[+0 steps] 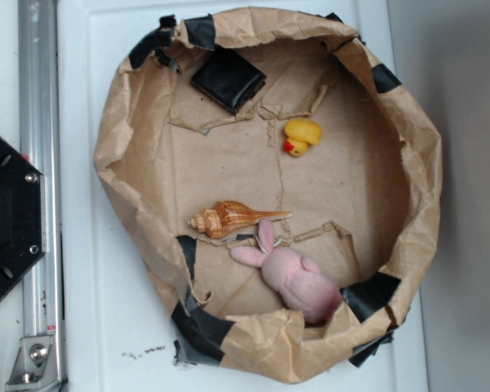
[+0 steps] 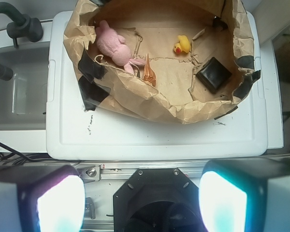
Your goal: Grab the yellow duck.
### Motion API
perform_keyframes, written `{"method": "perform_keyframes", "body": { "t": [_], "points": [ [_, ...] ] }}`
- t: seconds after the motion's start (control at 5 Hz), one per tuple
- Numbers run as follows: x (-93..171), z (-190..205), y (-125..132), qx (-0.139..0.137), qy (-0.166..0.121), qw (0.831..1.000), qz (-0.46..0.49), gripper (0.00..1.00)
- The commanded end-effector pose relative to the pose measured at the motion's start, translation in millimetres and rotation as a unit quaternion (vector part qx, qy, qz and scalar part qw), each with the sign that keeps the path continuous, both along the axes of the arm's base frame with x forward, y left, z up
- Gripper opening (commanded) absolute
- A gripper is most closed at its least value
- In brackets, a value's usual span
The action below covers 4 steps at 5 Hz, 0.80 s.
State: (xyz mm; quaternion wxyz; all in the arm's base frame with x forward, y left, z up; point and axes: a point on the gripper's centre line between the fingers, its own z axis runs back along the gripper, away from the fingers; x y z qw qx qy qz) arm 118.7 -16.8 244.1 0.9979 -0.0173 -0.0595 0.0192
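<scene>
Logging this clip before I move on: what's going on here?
Nothing is held yet. The gripper is open, its fingers well back from the brown paper basket. Inside lie the yellow duck, a striped seashell, a pink plush bunny and a black square object, all untouched.

Black hexagonal robot base (image 1: 4,219) with silver screws, end effector (image 2: 142,200) with two glowing pale fingers (image 2: 60,205)

White tabletop (image 1: 106,310), lightly scuffed; brown paper ring (image 1: 131,147) patched with black tape lying on it
</scene>
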Motion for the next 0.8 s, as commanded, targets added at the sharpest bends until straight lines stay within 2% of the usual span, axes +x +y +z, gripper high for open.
{"method": "perform_keyframes", "body": {
  "t": [0.0, 0.2, 0.4, 0.6],
  "points": [
    [0, 0, 0, 0.000, 0.000, 1.000, 0.000, 1.00],
    [44, -9, 21, 0.045, -0.037, 0.998, -0.005, 1.00],
    [79, -20, 20, 0.087, -0.109, 0.990, -0.021, 1.00],
    [108, -51, 24, 0.046, -0.135, 0.989, -0.039, 1.00]
  ]
}}
